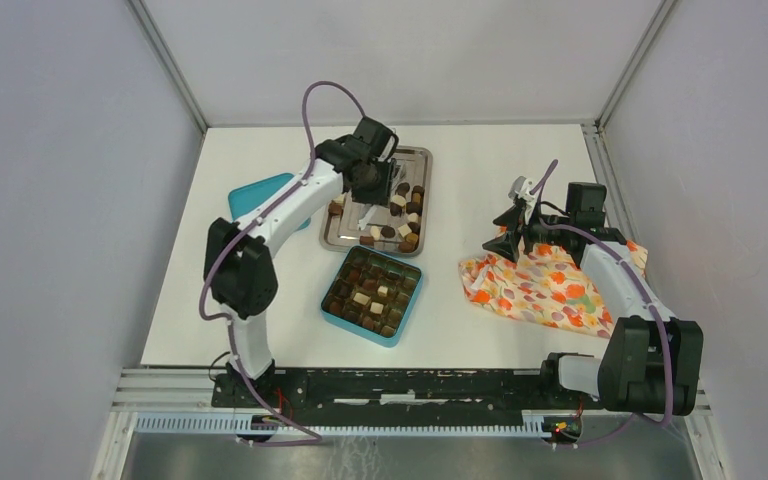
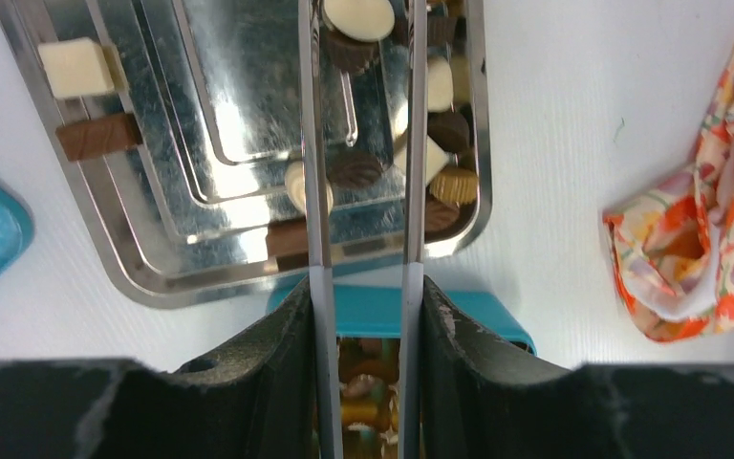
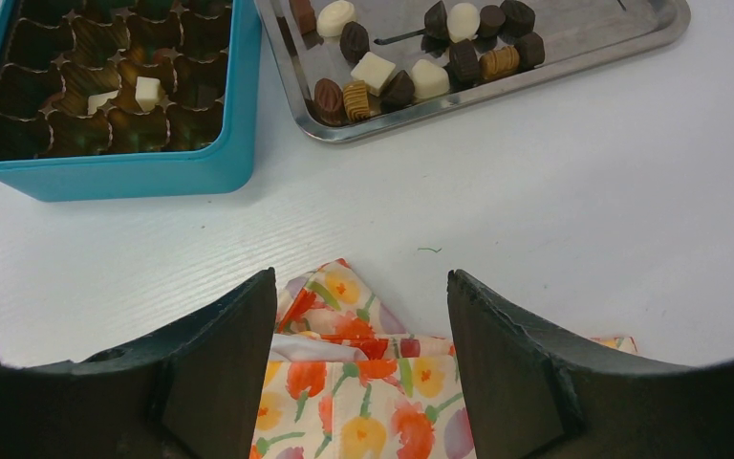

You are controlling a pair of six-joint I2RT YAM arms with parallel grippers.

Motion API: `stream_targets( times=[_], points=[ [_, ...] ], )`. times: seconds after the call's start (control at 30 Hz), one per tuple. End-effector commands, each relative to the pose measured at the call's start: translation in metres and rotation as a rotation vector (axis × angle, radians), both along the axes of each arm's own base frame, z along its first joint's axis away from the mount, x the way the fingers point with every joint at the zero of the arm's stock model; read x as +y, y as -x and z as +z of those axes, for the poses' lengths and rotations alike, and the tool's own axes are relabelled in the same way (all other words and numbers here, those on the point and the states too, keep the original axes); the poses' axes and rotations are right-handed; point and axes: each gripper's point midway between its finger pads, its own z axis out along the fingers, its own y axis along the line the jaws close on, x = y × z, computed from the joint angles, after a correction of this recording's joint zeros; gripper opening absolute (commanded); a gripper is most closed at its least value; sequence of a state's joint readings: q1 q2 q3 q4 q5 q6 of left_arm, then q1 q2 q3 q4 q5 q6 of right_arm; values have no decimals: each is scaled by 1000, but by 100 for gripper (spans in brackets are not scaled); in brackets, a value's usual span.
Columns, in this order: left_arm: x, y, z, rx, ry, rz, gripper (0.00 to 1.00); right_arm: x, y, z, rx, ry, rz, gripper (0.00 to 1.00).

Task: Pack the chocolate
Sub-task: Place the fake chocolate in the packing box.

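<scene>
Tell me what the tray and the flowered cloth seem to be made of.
The tray looks like polished steel: mirror-bright, with sharp reflections. The cloth seems thin woven fabric, matte, lying in soft folds; which fibre, I cannot tell.

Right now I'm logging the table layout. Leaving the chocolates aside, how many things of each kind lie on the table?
Rectangular steel tray: 1
Square teal compartmented box: 1
Flat teal lid-like piece: 1
Orange floral cloth: 1
Total: 4
</scene>
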State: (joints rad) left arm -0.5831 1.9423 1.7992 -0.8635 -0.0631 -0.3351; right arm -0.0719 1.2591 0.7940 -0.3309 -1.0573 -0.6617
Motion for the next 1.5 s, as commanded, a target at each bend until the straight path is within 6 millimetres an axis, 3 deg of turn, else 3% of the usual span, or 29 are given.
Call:
stream_targets(
  times=[0.0, 0.17, 0.57, 0.7, 0.97, 1.47],
  points=[
    [-2, 22, 48, -93, 118, -57, 2, 3, 2, 7, -41, 0, 23, 72],
    [6, 65, 56, -81, 177, -121, 2, 2, 1, 7, -43, 4, 20, 72],
    [17, 196, 53, -15, 299, -344, 2, 0, 0, 6, -52, 22, 16, 72],
    [18, 225, 52, -11, 322, -379, 2, 1, 0, 4, -46, 21, 17, 72],
    [22, 245, 28, 60, 277, -382, 2, 0, 0, 2, -42, 22, 17, 72],
    [21, 239, 0, 96, 170, -375, 9, 2, 1, 2, -42, 24, 22, 72]
  ],
)
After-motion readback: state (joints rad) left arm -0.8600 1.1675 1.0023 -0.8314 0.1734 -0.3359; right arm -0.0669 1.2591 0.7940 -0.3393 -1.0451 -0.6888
